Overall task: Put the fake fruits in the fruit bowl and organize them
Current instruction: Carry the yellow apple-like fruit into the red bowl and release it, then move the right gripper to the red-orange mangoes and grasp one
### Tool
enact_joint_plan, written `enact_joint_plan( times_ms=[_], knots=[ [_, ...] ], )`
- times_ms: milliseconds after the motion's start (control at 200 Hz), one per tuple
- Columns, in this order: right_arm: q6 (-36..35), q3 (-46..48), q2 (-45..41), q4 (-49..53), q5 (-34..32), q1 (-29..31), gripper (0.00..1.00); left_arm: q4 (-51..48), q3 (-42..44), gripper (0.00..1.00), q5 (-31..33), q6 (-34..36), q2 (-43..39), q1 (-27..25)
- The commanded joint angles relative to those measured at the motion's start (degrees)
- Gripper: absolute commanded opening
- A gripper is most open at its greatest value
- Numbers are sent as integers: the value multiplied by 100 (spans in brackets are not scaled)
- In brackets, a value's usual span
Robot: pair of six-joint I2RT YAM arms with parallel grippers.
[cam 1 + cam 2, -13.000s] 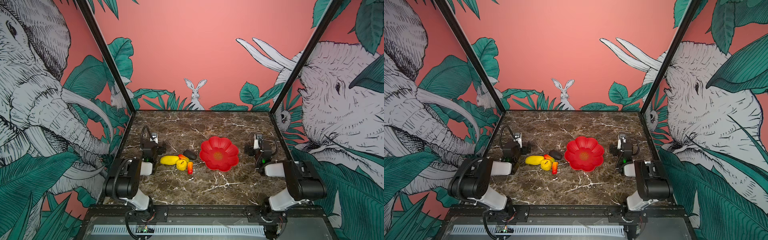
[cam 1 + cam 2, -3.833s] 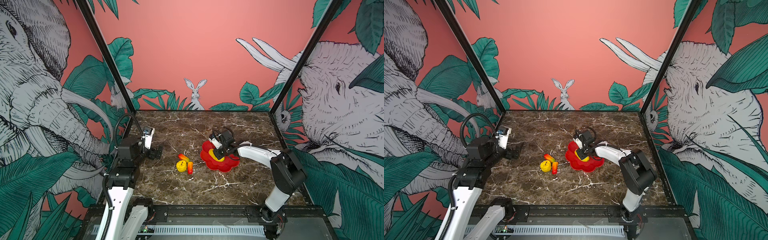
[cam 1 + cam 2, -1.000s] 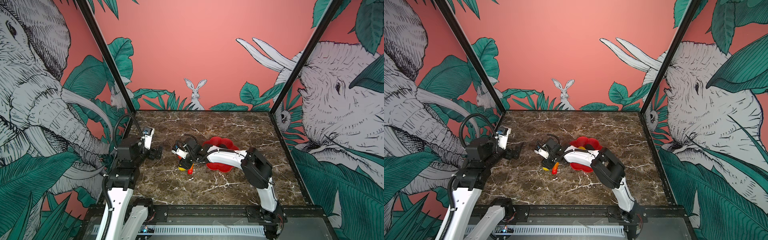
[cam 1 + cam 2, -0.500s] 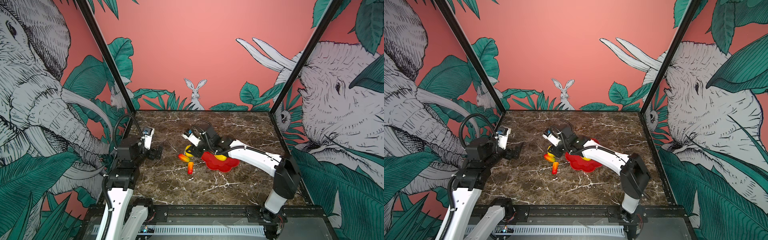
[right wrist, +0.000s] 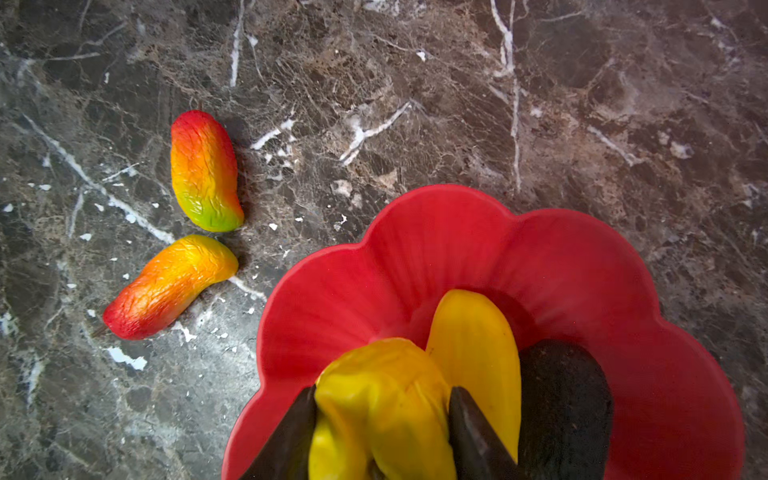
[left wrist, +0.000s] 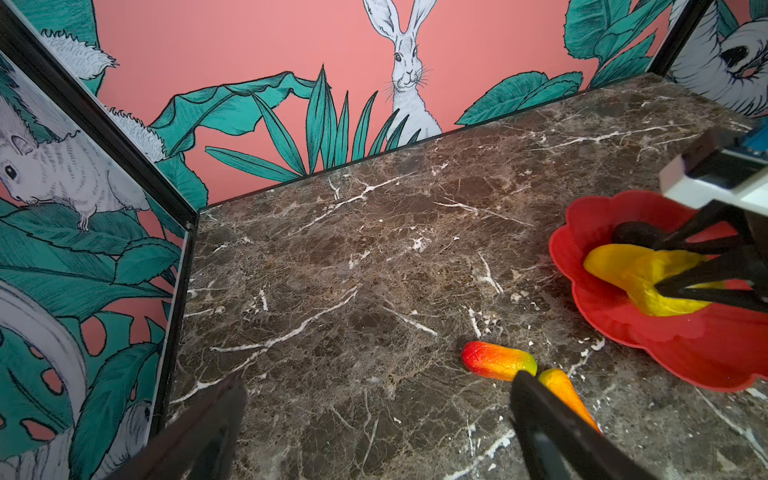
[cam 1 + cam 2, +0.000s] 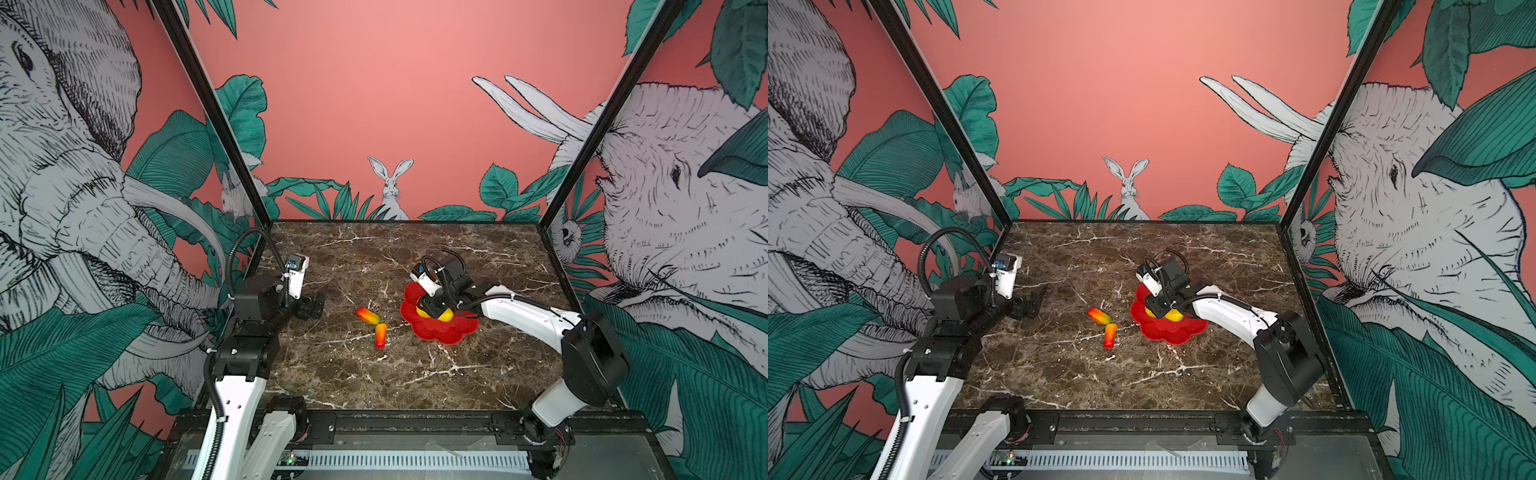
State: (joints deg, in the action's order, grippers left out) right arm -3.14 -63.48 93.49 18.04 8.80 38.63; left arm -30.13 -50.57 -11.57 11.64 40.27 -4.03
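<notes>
**Item 1.** My right pincer (image 5: 382,395): closed on the round yellow fruit (image 5: 374,361), one dark finger (image 5: 291,432) pressed to each flank. It hangs low inside the bowl. I cannot tell whether the fruit rests on the bowl's floor.

**Item 2.** Long yellow fruit (image 5: 478,332): lies in the bowl, touching the held fruit and partly behind one of my fingers.

**Item 3.** Dark oval fruit (image 5: 565,399): in the bowl, against the far flank of the long yellow fruit.

**Item 4.** Red flower-shaped bowl (image 5: 582,266): scalloped rim, sits flat on the table right of centre in both top views. It holds items 2 and 3, with my pincer reaching in over its rim.

**Item 5.** Green-tipped orange-red fruit (image 5: 203,170): on the table outside the bowl, on the side toward my left arm.

**Item 6.** Yellow-tipped orange-red fruit (image 5: 170,286): just beside item 5. Their pale tips nearly meet in a V, and both lie near the bowl without touching it.

**Item 7.** Brown marble table (image 5: 415,83): carries all of the above.

**Item 8.** My left pincer (image 6: 378,382): fingers spread wide, holding nothing. It hovers near the table's left edge, apart from the two loose fruits and the bowl.
</notes>
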Motion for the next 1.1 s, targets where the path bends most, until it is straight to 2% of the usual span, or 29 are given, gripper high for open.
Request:
enact_joint_plan(
  times_ms=[0,305,410,510,906,1096],
  knots=[
    [-12,-38,299,-340,-3,-16,40,-36,47,100,-73,85,-24,28],
    [-90,-346,801,-447,-121,-14,41,-37,56,100,-82,84,-31,16],
    [-130,-410,845,-375,-249,-19,50,-37,56,100,-73,84,-37,24],
    [-195,-445,785,-272,-321,-20,65,-41,52,100,-73,91,-28,25],
    [-603,-1051,9,573,-373,169,99,-50,48,100,-46,93,7,25],
    [-743,-1439,188,569,-141,760,100,-47,49,100,-47,93,25,23]
  ],
)
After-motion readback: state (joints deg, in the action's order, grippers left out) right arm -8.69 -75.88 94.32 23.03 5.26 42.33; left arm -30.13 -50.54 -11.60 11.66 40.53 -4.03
